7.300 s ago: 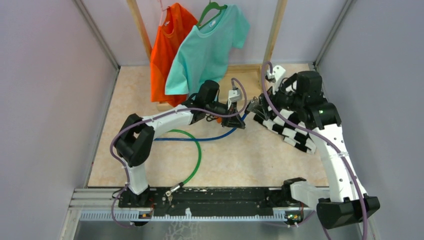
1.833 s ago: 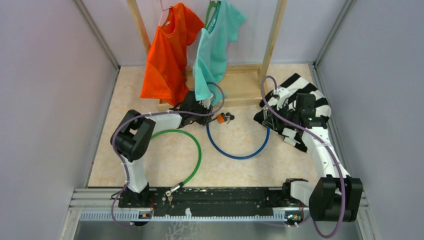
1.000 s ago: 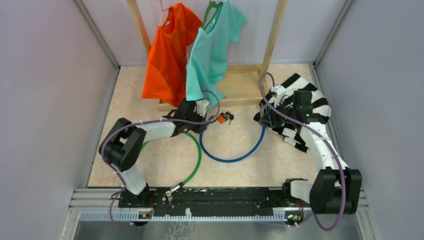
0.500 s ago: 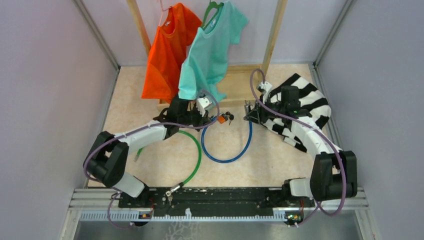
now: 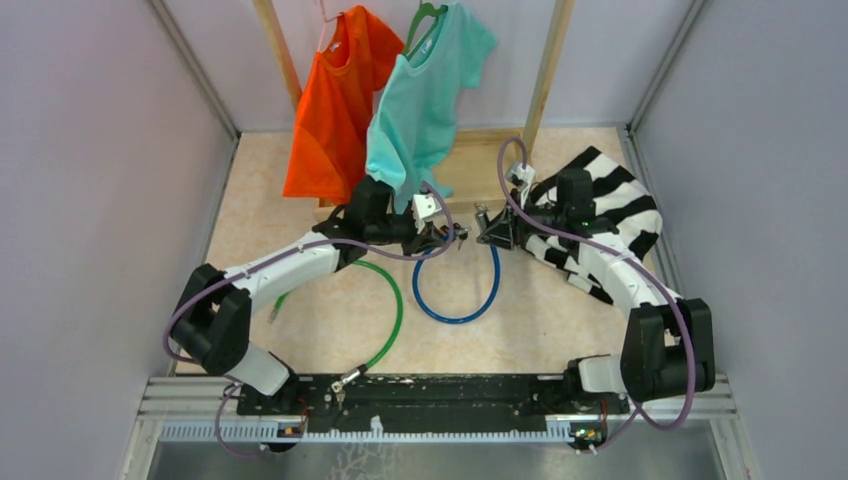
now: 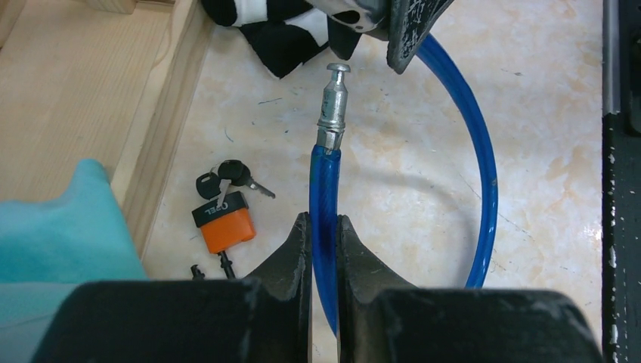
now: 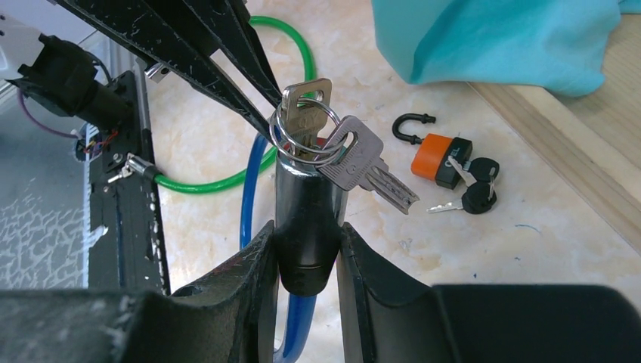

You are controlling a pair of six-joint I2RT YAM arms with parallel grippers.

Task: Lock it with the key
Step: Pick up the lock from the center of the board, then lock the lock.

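A blue cable lock (image 5: pixel 455 300) loops in the air between my grippers. My left gripper (image 5: pixel 437 238) (image 6: pixel 323 219) is shut on the blue cable (image 6: pixel 326 189) just below its metal pin end (image 6: pixel 332 102), which points at the right gripper's fingers (image 6: pixel 412 34). My right gripper (image 5: pixel 487 228) (image 7: pixel 306 231) is shut on the black lock body (image 7: pixel 306 219). A key (image 7: pixel 306 94) sits in the lock body's top, with spare keys (image 7: pixel 359 162) hanging from its ring. The pin and the lock body are close but apart.
An orange padlock (image 6: pixel 223 223) (image 7: pixel 435 157) with black keys (image 6: pixel 227 175) lies on the floor by the wooden rack base (image 5: pixel 480 170). A green cable (image 5: pixel 392 305) lies to the left. Orange (image 5: pixel 325 110) and teal (image 5: pixel 420 95) shirts hang above; a striped shirt (image 5: pixel 610 195) lies at the right.
Both grippers have moved toward each other, the left rightward with the pin end, the right leftward with the lock body. The blue loop has narrowed.
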